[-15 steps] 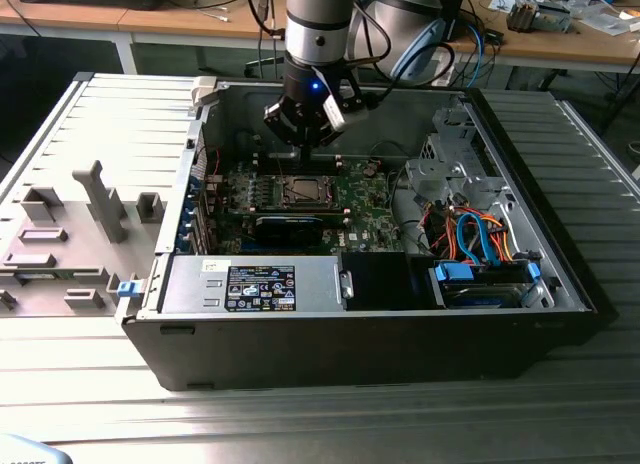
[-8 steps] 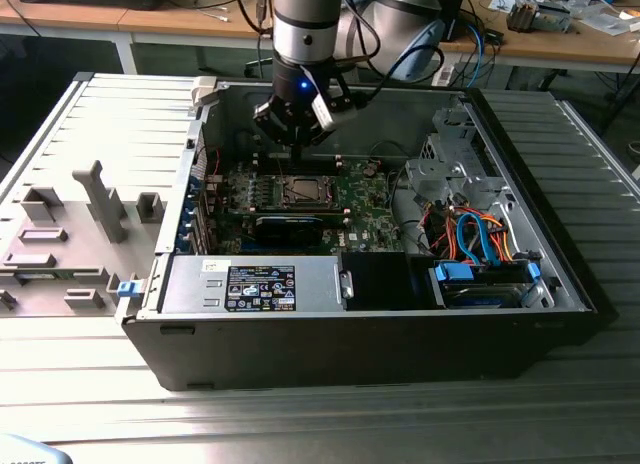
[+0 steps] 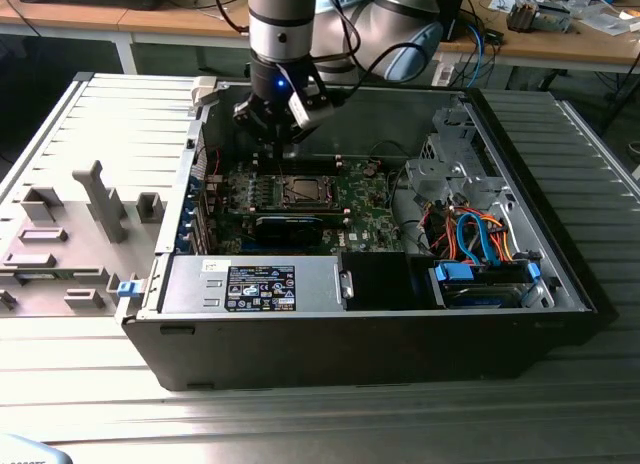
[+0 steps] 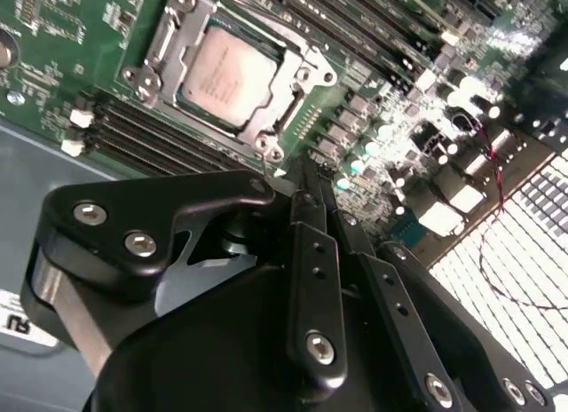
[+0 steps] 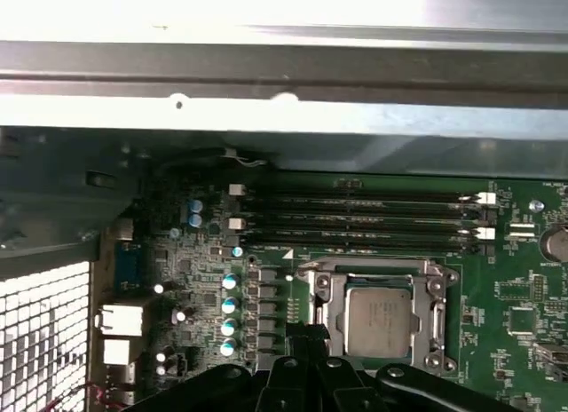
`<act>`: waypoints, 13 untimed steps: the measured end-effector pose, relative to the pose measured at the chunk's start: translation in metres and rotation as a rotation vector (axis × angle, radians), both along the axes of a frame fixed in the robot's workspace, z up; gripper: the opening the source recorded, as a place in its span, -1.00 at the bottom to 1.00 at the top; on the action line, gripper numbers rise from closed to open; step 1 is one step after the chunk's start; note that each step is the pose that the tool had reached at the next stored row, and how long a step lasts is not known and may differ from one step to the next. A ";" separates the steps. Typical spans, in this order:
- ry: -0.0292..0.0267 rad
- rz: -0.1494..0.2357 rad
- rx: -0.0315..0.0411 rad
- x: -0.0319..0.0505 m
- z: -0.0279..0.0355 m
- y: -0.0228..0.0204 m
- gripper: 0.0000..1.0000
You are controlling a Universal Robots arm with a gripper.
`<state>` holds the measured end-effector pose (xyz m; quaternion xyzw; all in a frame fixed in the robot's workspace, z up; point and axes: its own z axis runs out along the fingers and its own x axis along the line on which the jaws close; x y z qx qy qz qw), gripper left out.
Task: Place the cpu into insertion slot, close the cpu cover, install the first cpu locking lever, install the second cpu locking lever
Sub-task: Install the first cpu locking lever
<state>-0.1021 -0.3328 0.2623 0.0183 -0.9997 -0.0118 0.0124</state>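
The cpu [image 3: 299, 191], a thin square chip with a silvery-grey metal top, sits in the insertion slot [image 3: 301, 180] just below the black gripper [image 3: 283, 144] in the exterior view; fingertips are hidden. In the second wrist view the fingers [image 4: 311, 208] are pinched together, empty, beside the silvery windowed cpu cover [image 4: 306, 70] lying over the chip. In the first wrist view, levers are hard to make out.

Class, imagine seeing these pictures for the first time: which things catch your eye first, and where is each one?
The silvery cpu stands out, seated in the insertion slot with the cpu cover framing it, on the green motherboard. In the exterior view, the gripper hangs inside the open black computer case, just above the board. Orange and blue cables brighten the exterior view's right.
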 end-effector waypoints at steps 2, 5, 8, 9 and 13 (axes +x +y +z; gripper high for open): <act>-0.0015 0.000 0.0000 -0.0039 0.0005 0.0018 -0.79; -0.0016 0.002 0.0000 -0.0087 0.0005 0.0045 -0.79; -0.0016 0.005 0.0010 -0.0130 0.0004 0.0103 -0.79; -0.0016 0.005 0.0011 -0.0136 0.0004 0.0124 -0.79; -0.0016 0.010 0.0073 -0.0164 0.0004 0.0232 -0.79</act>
